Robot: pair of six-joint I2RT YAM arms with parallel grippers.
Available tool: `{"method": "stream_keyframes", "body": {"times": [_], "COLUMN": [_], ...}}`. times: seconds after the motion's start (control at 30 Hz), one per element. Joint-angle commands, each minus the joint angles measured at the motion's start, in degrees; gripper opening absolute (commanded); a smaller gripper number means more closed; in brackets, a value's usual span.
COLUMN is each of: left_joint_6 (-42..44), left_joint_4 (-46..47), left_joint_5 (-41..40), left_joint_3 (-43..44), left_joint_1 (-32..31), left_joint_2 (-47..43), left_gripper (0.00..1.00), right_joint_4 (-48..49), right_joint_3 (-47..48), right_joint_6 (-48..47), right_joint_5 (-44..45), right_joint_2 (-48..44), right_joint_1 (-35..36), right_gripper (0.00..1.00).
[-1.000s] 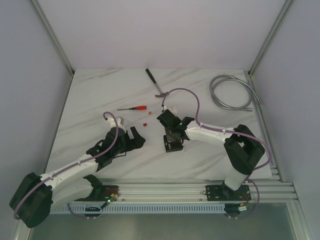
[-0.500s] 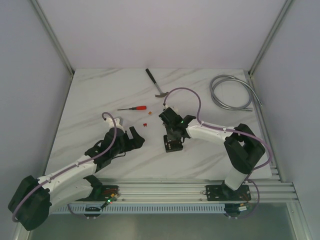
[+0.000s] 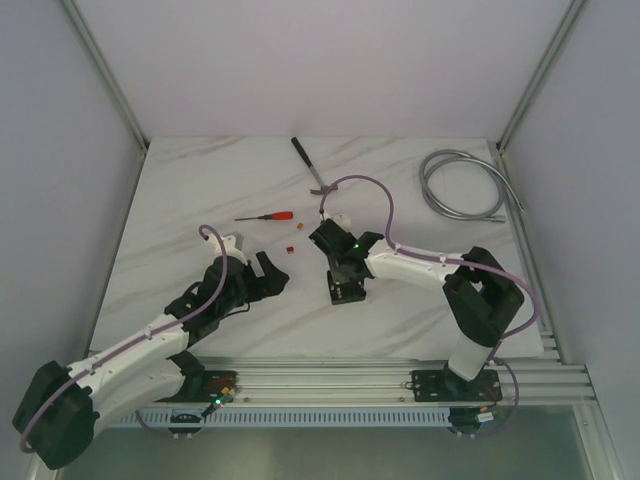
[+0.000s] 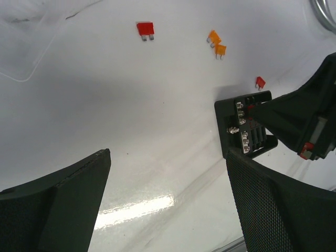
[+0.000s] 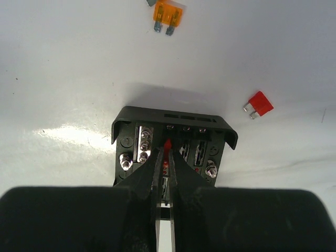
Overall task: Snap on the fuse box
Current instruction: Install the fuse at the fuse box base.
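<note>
The black fuse box [image 3: 347,291] lies open on the marble table, its slots and screws showing in the right wrist view [image 5: 173,116] and the left wrist view [image 4: 247,131]. My right gripper [image 3: 345,272] hangs right over it, shut [image 5: 168,153] on a tiny red fuse [image 5: 168,144] whose tip is at a middle slot. My left gripper [image 3: 268,272] is open and empty [image 4: 168,160], low over bare table to the left of the box.
Loose fuses lie beyond the box: orange [image 5: 167,14] and red [image 5: 259,104], also a red one [image 4: 145,28]. A red-handled screwdriver [image 3: 268,216], a hammer [image 3: 310,166] and a coiled grey cable [image 3: 465,185] lie farther back.
My right gripper has stayed in place over the fuse box. My left arm has hardly moved, its gripper still open.
</note>
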Motion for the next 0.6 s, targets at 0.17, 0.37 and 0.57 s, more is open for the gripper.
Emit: {"method": "stream_keyframes", "body": {"times": [0.17,0.37,0.57], "left_joint_6": [-0.09,0.00,0.31], "left_joint_4": [-1.66,-1.97,-1.99], "left_joint_5": [-0.71,-1.50,-1.75], "left_joint_3": [0.31,0.56,1.39], "left_joint_1": [0.36,0.32,0.33], "left_joint_2": [-2.90,-3.35,-2.37], "left_gripper": [1.00,1.00,1.00], "right_joint_4": [-11.59,-11.62,-11.34], "right_joint_3": [1.52,3.34,4.94], "right_joint_6": [2.08,1.79,0.73], "right_joint_5": [-2.17,0.32,2.08], "right_joint_2": [4.03,-0.02,-4.25], "right_joint_1": [3.98,4.49,4.17], "right_gripper": [0.06,0.22,0.41]}}
